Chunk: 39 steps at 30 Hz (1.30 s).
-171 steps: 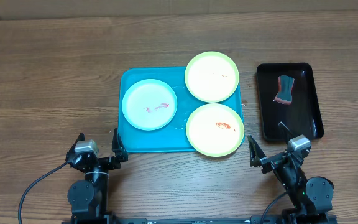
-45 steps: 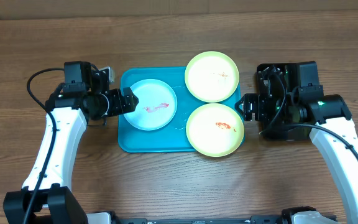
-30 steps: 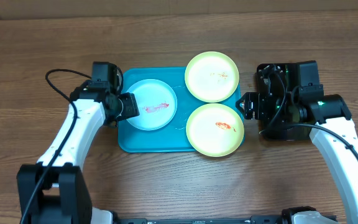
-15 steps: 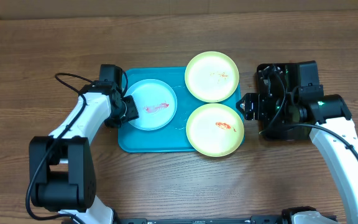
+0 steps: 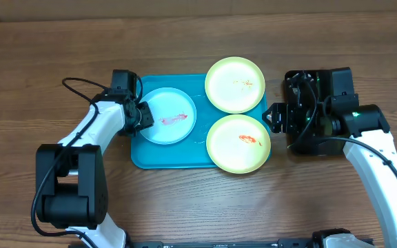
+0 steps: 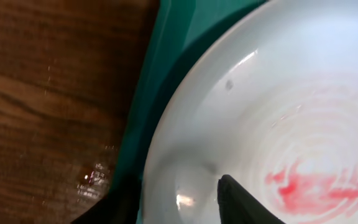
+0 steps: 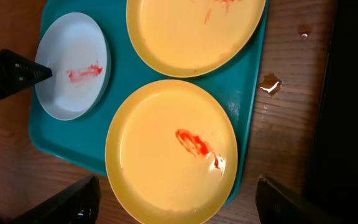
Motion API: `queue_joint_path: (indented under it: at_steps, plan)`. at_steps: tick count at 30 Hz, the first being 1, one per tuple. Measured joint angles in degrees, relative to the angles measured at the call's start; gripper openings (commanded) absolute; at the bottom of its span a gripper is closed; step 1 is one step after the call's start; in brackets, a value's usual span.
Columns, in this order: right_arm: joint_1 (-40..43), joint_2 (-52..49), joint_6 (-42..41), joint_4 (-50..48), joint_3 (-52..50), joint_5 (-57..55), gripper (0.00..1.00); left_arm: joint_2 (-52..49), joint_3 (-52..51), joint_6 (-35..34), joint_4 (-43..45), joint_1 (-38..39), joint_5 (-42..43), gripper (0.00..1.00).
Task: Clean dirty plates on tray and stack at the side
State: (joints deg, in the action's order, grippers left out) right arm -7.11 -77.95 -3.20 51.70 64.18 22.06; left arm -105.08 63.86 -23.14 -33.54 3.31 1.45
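Note:
The pale blue plate point(image 5: 167, 116) with a red smear lies at the left of the turquoise tray point(image 5: 171, 155). My left gripper point(image 5: 142, 116) straddles this plate's left rim. In the left wrist view one finger point(image 6: 120, 202) is outside against the edge and the other finger point(image 6: 241, 202) rests inside the plate point(image 6: 278, 93), so the gripper point(image 6: 174, 183) is part open around the rim. Two yellow-green plates sit on the tray's right side, the far one point(image 5: 235, 84) faintly marked and the near one point(image 5: 238, 143) smeared red. My right gripper point(image 7: 179, 205) stands open above the near plate's right edge point(image 7: 166, 149), holding nothing.
A narrow black tray point(image 7: 347, 93) lies right of the turquoise tray, mostly hidden under my right arm in the overhead view. Small wet drops point(image 7: 269, 84) glint on the wooden table between the two trays. Both yellow-green plates overhang the tray's rim.
My left gripper has slid in onto the pale blue plate's left rim and its jaws have narrowed around it. The right arm has shifted forward, and all plates have stayed put.

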Motion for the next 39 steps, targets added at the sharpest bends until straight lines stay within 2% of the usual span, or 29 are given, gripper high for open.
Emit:
queue_joint_path:
  at_steps: [19, 25, 34, 37, 39]
  plan:
    - [0.00, 0.00, 0.02, 0.02, 0.00, -0.46, 0.78, 0.00, -0.02, 3.32, 2.82, 0.04, -0.72, 0.38]
    - [0.00, 0.00, 0.00, 0.02, 0.00, -1.11, 0.78, 0.00, -0.48, 3.82, 4.26, 0.04, -0.92, 0.27]
    - [0.00, 0.00, 0.00, -0.02, 0.00, -1.36, 0.78, 0.00, -0.90, 3.85, 5.73, 0.17, -0.90, 0.30]
    - [0.00, 0.00, 0.00, -0.02, 0.00, -1.33, 0.78, 0.00, -1.62, 3.78, 7.04, 0.48, -0.87, 0.20]
    - [0.00, 0.00, 0.02, -0.02, 0.00, -1.38, 0.78, 0.00, -2.12, 3.96, 7.26, 0.48, -0.87, 0.18]
